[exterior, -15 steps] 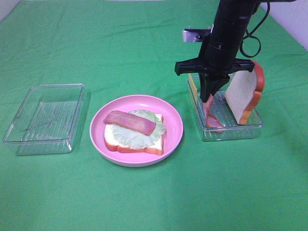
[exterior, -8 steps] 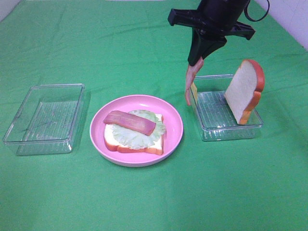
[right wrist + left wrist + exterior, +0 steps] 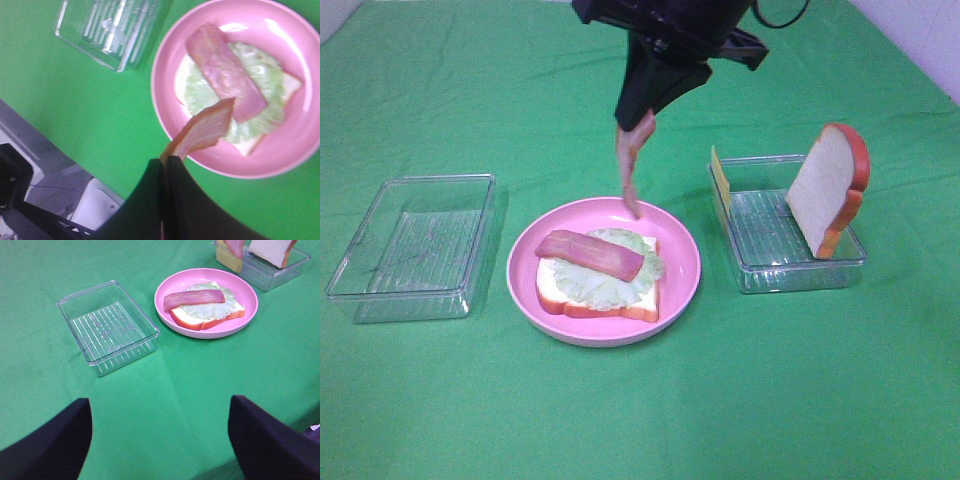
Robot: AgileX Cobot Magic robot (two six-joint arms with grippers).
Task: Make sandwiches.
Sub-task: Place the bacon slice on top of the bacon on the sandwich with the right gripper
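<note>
My right pincer (image 3: 638, 120) pinches a pink-red bacon strip (image 3: 628, 172) above the round pink plate (image 3: 688, 262), centre frame. My left pincer (image 3: 160, 407) stands spread over the green worktop (image 3: 190, 385).

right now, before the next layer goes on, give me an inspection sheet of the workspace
surface: green cloth, lightly creased, covers the table.
job's things: bottom bread slice with lettuce and one bacon strip lies on the pink plate; second bacon strip hangs over the plate; second bread slice leans upright in the right tray, cheese slice stands at the wall nearest the plate.
clutter: left tray, nothing seen in it.
end effectors: right end effector shut on the second bacon strip; left end effector open above bare cloth.
cables: black cable beside the right arm.
surroundings: white wall at the far right corner.
</note>
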